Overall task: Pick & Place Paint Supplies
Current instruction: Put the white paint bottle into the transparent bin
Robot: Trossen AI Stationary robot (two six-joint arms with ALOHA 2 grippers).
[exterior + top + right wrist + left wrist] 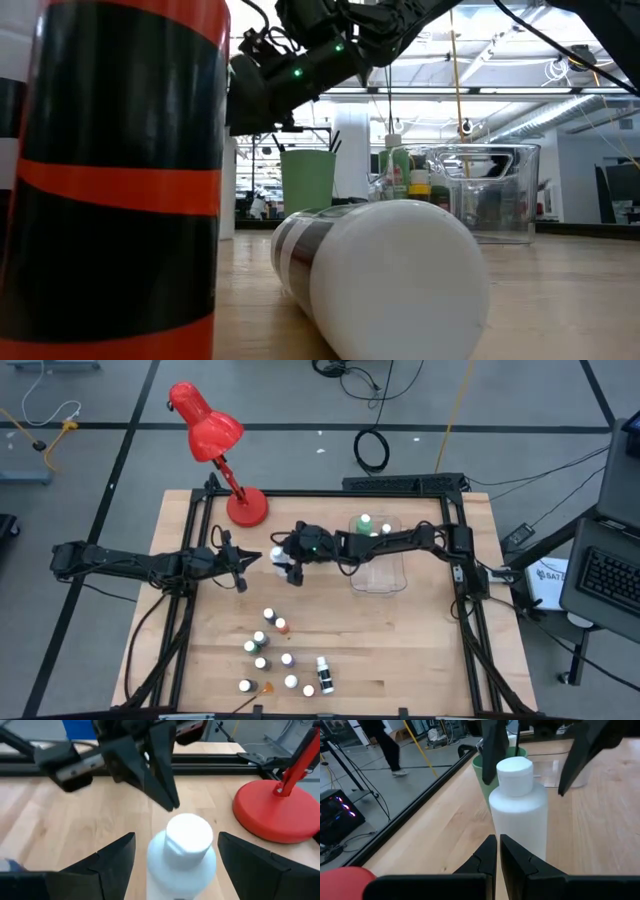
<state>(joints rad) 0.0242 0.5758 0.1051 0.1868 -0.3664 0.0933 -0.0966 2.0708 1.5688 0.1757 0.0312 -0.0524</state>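
A tall white bottle (518, 807) with a white cap (188, 836) stands upright on the table, just in front of the green cup (481, 772). My right gripper (176, 840) is open, one finger on each side of the cap, and neither finger touches it. My left gripper (498, 851) is shut and points at the bottle's lower part from the table's left; I see no contact. Several tiny white-capped paint bottles (270, 650) stand near the front edge, and a taller bottle (324, 676) lies beside them. Dark brushes (335, 142) stick up out of the green cup (307, 178).
A clear plastic bin (378, 565) with bottles in it sits right of centre, under my right arm. A red desk lamp stands on its round base (247, 507) at the far left. Close to the low camera are a black-and-orange bottle (110, 180) and a lying white-capped bottle (390, 280).
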